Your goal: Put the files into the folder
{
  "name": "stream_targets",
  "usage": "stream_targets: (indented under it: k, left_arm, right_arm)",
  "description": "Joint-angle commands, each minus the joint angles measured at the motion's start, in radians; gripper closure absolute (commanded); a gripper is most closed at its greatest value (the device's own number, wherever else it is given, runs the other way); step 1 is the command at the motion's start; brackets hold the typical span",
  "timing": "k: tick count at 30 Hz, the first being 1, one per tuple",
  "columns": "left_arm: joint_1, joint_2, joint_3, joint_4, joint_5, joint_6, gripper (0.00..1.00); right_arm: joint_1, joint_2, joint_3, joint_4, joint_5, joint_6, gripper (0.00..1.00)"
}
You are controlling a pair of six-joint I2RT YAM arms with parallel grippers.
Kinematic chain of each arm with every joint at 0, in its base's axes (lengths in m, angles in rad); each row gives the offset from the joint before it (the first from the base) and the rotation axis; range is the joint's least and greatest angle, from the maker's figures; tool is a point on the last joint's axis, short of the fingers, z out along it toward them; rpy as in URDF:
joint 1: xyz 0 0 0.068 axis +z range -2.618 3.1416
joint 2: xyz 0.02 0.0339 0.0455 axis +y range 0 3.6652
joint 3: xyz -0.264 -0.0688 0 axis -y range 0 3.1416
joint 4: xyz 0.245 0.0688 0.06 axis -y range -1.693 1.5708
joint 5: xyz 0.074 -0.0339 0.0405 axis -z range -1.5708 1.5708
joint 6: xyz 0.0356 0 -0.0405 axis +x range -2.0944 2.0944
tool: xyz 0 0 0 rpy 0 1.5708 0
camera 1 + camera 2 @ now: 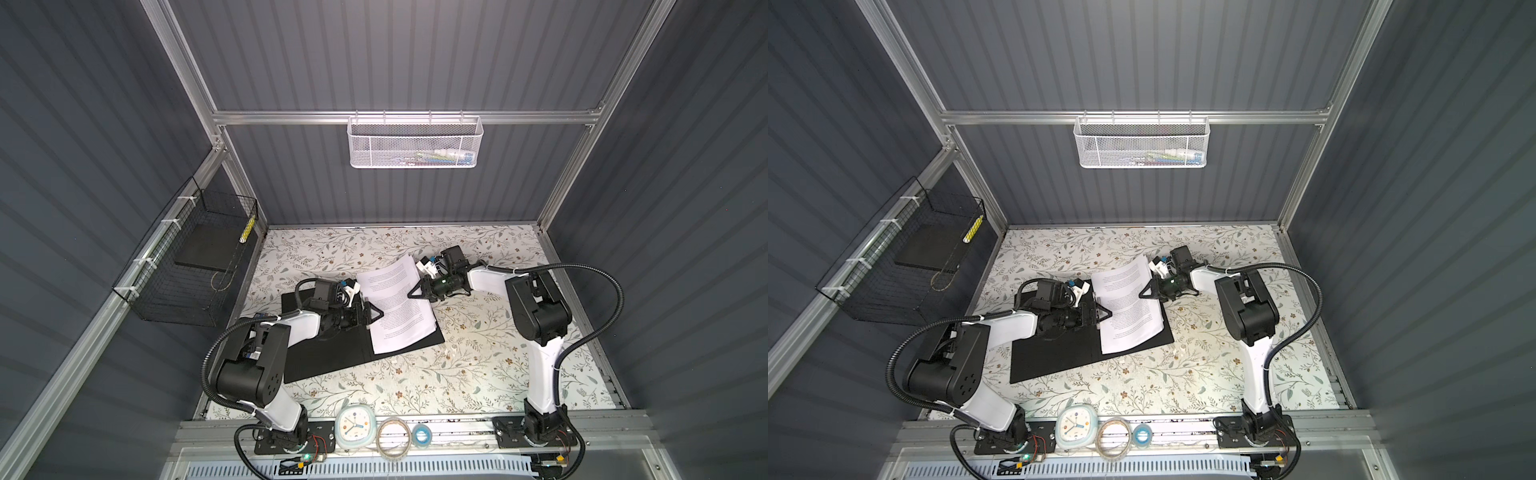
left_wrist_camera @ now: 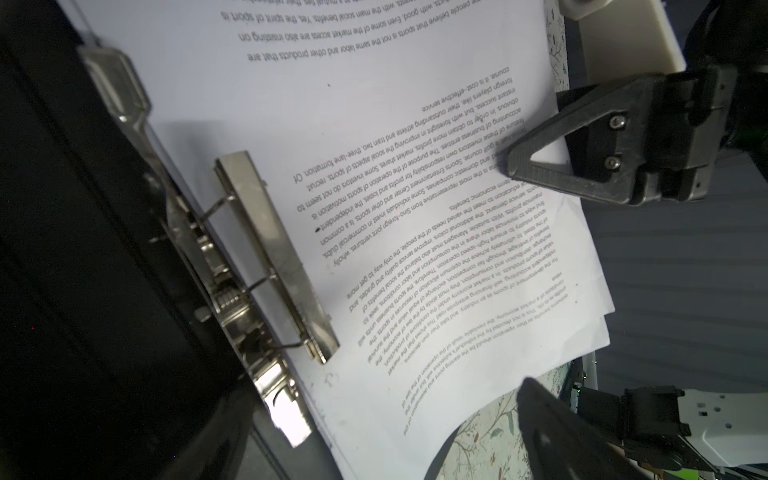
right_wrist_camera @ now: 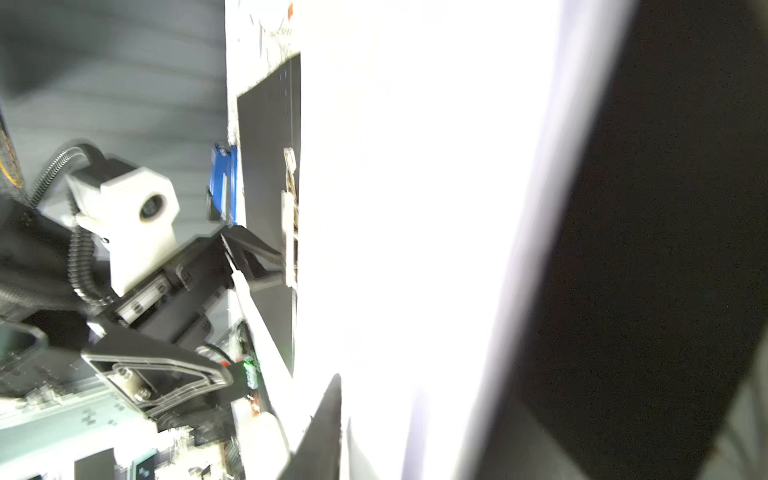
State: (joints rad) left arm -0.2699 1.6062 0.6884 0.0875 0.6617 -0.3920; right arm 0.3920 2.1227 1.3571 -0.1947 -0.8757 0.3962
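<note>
Where the open folder (image 1: 328,353) lies black side up on the floral tabletop (image 1: 457,374), we find the files (image 1: 395,307) resting on its right-hand half, one long edge along the spine. The far end of the stack reaches past the folder's far edge and curls upward in both top views. In the left wrist view the metal clamp bar (image 2: 274,249) stands over the spine-side margin of the top sheet; we cannot tell whether it presses on the paper. The sheets fan slightly apart at one corner.

The left gripper (image 1: 371,312) sits at the spine, just beside the paper's edge, jaws spread wide and holding nothing. The right gripper (image 1: 415,291) is at the opposite long edge of the stack. One of its fingers (image 2: 515,162) lies on top of the sheet's margin. The gripper stands slightly parted. The right wrist view is washed out white by the paper.
</note>
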Motion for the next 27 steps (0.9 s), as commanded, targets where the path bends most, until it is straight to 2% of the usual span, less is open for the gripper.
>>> stream_targets:
  k: [1, 2, 5, 7, 12, 15, 19, 23, 27]
  left_arm:
    - [-0.008, -0.022, 0.019, -0.087, -0.04, 0.031, 0.01]
    - [-0.008, -0.03, 0.019, -0.096, -0.052, 0.032, 0.01]
    - [-0.008, -0.056, 0.032, -0.155, -0.112, 0.032, 0.01]
    - [-0.008, -0.084, 0.045, -0.19, -0.149, 0.026, 0.01]
    - [-0.007, -0.135, 0.151, -0.337, -0.246, 0.024, 0.01]
    - [-0.006, -0.162, 0.201, -0.382, -0.314, 0.02, 0.01]
    - [-0.006, -0.128, 0.259, -0.375, -0.414, 0.016, 0.01]
    - [-0.006, -0.014, 0.328, -0.332, -0.411, 0.015, 0.01]
    - [-0.006, 0.098, 0.394, -0.307, -0.41, 0.014, 0.0]
  right_arm:
    - [0.007, -0.006, 0.027, -0.091, 0.066, -0.049, 0.67]
    - [0.007, -0.015, 0.028, -0.115, 0.096, -0.058, 0.66]
    - [0.005, -0.044, 0.022, -0.154, 0.187, -0.072, 0.47]
    - [0.004, -0.058, 0.034, -0.188, 0.244, -0.078, 0.46]
    - [-0.009, -0.12, 0.038, -0.261, 0.424, -0.077, 0.33]
    - [-0.022, -0.162, 0.032, -0.287, 0.477, -0.084, 0.29]
    - [-0.023, -0.178, 0.016, -0.268, 0.458, -0.084, 0.27]
    - [-0.022, -0.138, 0.039, -0.204, 0.414, -0.067, 0.26]
    - [-0.018, -0.081, 0.106, -0.172, 0.422, -0.057, 0.25]
